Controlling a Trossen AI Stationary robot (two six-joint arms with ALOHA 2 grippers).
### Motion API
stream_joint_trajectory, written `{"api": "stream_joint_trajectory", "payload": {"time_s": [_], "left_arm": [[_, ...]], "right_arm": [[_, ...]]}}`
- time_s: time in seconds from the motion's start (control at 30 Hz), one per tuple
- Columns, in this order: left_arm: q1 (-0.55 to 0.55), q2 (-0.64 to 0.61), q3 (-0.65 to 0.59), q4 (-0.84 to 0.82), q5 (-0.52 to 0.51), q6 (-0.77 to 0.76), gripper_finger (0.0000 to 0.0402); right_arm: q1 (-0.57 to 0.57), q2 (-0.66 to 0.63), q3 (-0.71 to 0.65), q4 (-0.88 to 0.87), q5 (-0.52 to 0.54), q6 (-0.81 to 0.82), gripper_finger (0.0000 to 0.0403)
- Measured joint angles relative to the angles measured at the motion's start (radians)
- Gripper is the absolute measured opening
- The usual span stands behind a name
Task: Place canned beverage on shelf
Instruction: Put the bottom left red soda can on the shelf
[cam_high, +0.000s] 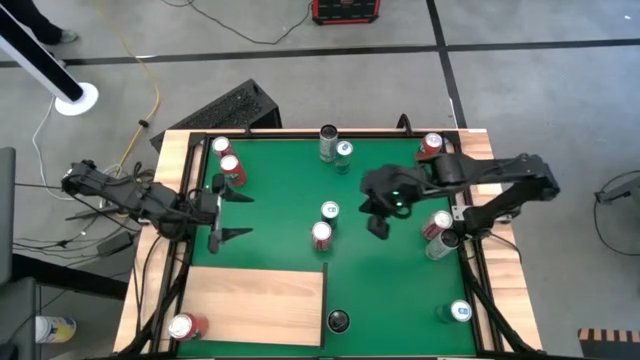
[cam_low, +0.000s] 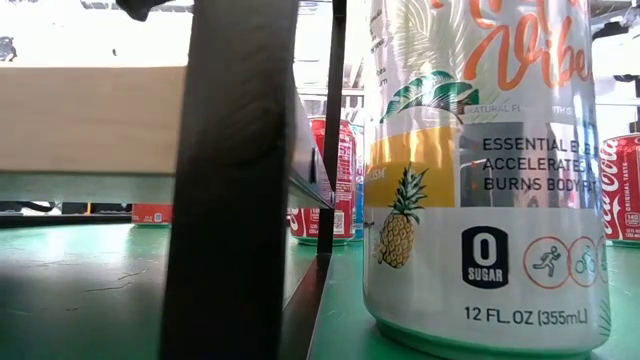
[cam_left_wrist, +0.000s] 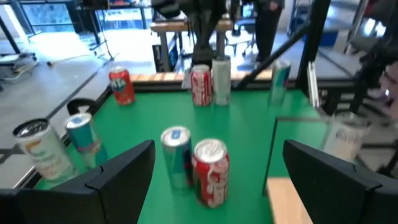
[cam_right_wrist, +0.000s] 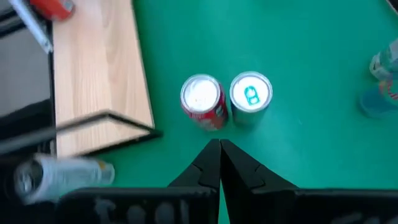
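The left gripper (cam_high: 217, 214) is held open at the mat's (cam_high: 280, 180) left edge; the right gripper (cam_high: 378, 226) is closed, empty, mid-mat.

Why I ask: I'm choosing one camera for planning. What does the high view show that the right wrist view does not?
Only the high view shows the left gripper, open at the left side of the green mat, and more cans along the far edge. Both views show the right gripper with its fingers pressed shut. Both show the wooden shelf and, mid-mat, a red can beside a blue-topped can.
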Motion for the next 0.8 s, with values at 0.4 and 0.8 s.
{"api": "stream_joint_trajectory", "payload": {"time_s": [0.4, 0.8], "left_arm": [[0.000, -0.016, 0.000, -0.105, 0.025, -0.091, 0.0339], [0.000, 0.053, 0.000, -0.079, -0.008, -0.201, 0.0339]], "right_arm": [[0.034, 0.262, 0.230, -0.051, -0.020, -0.061, 0.0024], [0.260, 0.203, 0.289, -0.294, 0.162, -0.117, 0.0023]]}}
